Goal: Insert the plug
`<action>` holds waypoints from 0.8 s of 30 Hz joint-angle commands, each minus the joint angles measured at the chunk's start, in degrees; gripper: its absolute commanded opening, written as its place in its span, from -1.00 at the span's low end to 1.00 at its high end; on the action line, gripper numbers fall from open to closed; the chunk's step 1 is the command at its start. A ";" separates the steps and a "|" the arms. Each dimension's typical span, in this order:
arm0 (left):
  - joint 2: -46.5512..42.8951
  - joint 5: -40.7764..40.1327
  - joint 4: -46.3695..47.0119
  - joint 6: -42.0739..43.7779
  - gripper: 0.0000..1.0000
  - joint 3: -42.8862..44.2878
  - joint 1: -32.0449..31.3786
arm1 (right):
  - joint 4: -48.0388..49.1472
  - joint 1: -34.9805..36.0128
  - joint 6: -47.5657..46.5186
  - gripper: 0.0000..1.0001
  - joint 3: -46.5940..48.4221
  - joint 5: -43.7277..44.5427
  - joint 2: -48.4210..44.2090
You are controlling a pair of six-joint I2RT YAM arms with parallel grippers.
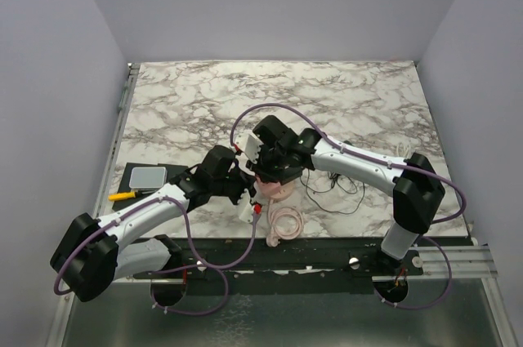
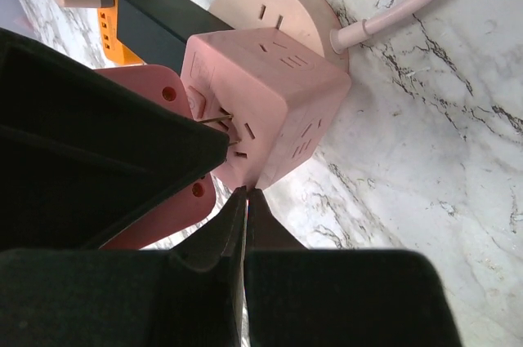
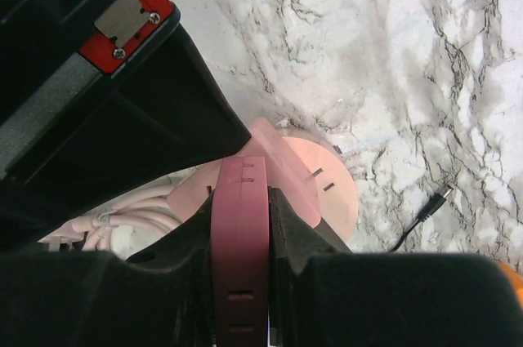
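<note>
In the left wrist view, the red plug (image 2: 154, 86) is largely hidden behind a black finger (image 2: 98, 159), and its prongs are only partly seen. From above, it cannot be made out, and the pink socket block (image 1: 279, 193) is mostly covered.

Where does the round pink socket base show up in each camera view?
Top external: round pink socket base at picture centre, just above the coiled pink cable.
Left wrist: top centre, behind the pink cube.
Right wrist: centre right, beside the dark red plug.
Shared landmark: the pink cable, in all three views.
</note>
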 commanded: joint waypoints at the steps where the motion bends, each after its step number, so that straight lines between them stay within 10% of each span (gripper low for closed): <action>1: 0.34 -1.17 0.37 -1.00 -1.00 -0.16 -0.25 | -6.46 2.05 3.20 -0.99 -1.84 -1.10 1.95; 11: -5.30 -4.00 0.36 -5.89 -1.00 1.36 -0.25 | -8.00 -1.29 6.00 -0.97 1.55 4.37 -3.68; 17: -12.12 -4.96 0.05 -18.68 0.17 3.88 -0.24 | -3.96 -2.94 7.99 -0.89 -0.80 1.87 -9.96; 24: -15.40 -2.41 -1.67 -38.02 0.64 8.44 -0.25 | 7.99 -3.39 7.54 -0.89 -7.29 -10.47 -18.64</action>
